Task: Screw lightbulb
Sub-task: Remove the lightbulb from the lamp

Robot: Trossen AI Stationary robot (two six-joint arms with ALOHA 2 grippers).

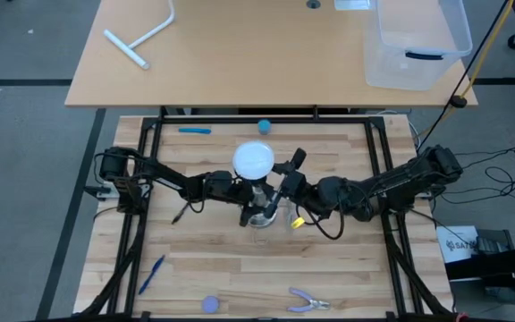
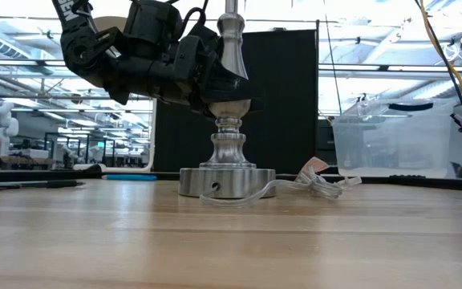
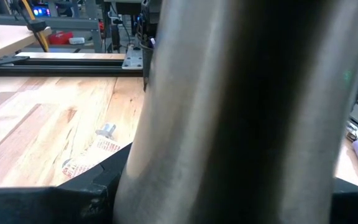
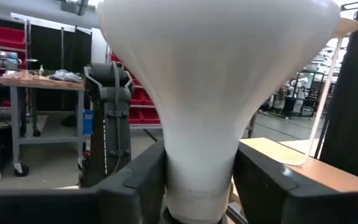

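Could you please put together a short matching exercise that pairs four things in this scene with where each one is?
Things:
1. lightbulb
2. blue ball
3. pliers
4. left gripper

Places:
A. near edge of the table, right of centre
B. on top of the lamp stand
C. far edge of the table
D. at the lamp stand's stem

Pairs: 1-B, 2-C, 3-A, 4-D
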